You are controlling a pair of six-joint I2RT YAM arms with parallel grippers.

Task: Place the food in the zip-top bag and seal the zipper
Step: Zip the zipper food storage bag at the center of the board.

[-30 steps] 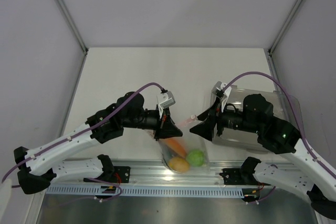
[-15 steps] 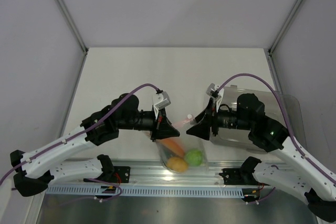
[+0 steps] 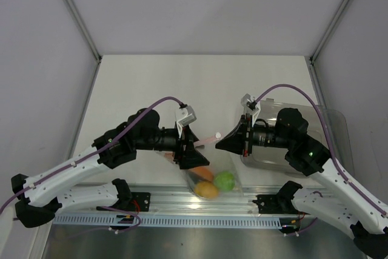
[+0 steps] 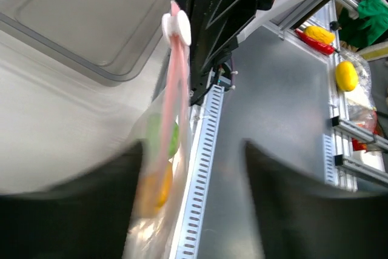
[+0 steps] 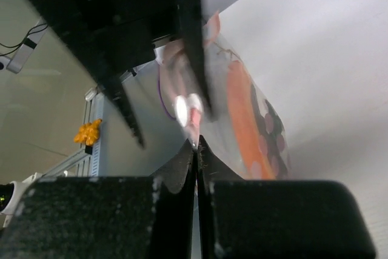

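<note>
A rigid clear rectangular tray sits on the white table at the right, partly under the right arm. A grooved aluminium rail runs along the near edge. The two arms face each other nose to nose, so each gripper blocks the other's line along the bag's mouth.

The crinkly clear plastic zip-top bag hangs between them, above the front middle of the table. Its body reaches from the mouth toward the near edge, and its bottom lies over the rail in the top view. Inside it are a reddish-brown oblong slice with an orange edge, a yellow-orange round fruit and a green round fruit.

The thin pink-red zipper has its long axis running from one gripper to the other. It slants slightly away from the bases toward the right, and the small white slider is at that end.

The right gripper is clenched on the zipper just past the slider (its wrist view shows the fingers pressed together with the bag's edge going in between them). The left gripper has its jaws spread wide and straddles the zipper. The strip passes between the fingers, nearer one of them, and neither finger is pressing on it.
</note>
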